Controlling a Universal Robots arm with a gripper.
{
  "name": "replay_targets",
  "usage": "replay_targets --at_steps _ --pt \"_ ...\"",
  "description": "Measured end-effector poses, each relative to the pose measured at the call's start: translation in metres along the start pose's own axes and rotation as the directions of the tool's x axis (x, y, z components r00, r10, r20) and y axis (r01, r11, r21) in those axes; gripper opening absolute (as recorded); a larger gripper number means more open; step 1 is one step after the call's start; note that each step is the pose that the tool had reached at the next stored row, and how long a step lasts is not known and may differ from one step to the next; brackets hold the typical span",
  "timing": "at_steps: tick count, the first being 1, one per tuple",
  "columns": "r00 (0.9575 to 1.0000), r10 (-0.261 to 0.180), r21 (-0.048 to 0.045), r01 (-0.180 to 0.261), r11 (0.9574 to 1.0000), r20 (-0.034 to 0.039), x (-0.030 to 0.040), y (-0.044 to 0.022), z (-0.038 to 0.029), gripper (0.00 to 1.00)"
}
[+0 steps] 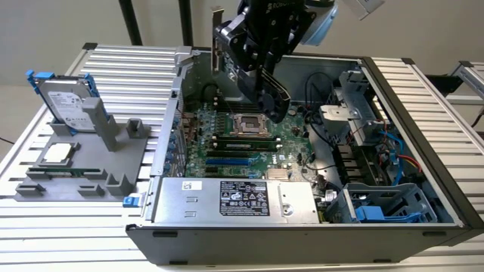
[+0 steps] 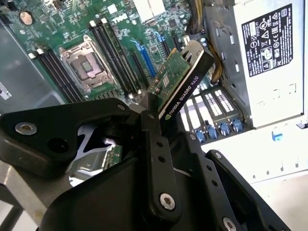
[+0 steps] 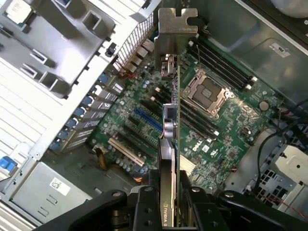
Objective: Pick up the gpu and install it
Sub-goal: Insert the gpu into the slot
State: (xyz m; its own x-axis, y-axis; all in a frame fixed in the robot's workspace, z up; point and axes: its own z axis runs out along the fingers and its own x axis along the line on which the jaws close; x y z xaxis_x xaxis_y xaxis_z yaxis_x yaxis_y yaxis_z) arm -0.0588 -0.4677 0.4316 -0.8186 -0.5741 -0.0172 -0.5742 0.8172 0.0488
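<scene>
My gripper (image 1: pixel 257 62) is shut on the gpu (image 1: pixel 269 93) and holds it in the air above the open computer case (image 1: pixel 423 147). The card hangs tilted over the green motherboard (image 1: pixel 250 141), near the processor socket (image 1: pixel 246 123). In the first wrist view the gpu (image 3: pixel 171 125) shows edge-on, its silver end bracket (image 3: pixel 176 33) farthest from the gripper (image 3: pixel 168 195), with the blue slot (image 3: pixel 147 120) below and to one side. The second wrist view has the green board and black cooler of the gpu (image 2: pixel 180 84) sticking out past a black finger (image 2: pixel 153 139). The card is apart from the board.
On the exterior view's left, a grey fixture (image 1: pixel 113 170) carries a silver hard drive with blue rails (image 1: pixel 64 105) and a processor chip (image 1: pixel 59 153). Inside the case are the power supply (image 1: pixel 234 198), a drive cage (image 1: pixel 386 204), and loose cables (image 1: pixel 393 147).
</scene>
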Motion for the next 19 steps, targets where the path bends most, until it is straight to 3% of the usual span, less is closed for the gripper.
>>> replay_targets --at_steps 8,19 --pt "0.9985 -0.054 -0.0010 0.054 0.9985 -0.0026 0.0000 0.0001 -0.0009 0.00" --pt "0.9929 -0.119 -0.0024 0.119 0.9929 -0.0056 0.0000 0.0001 -0.0020 0.00"
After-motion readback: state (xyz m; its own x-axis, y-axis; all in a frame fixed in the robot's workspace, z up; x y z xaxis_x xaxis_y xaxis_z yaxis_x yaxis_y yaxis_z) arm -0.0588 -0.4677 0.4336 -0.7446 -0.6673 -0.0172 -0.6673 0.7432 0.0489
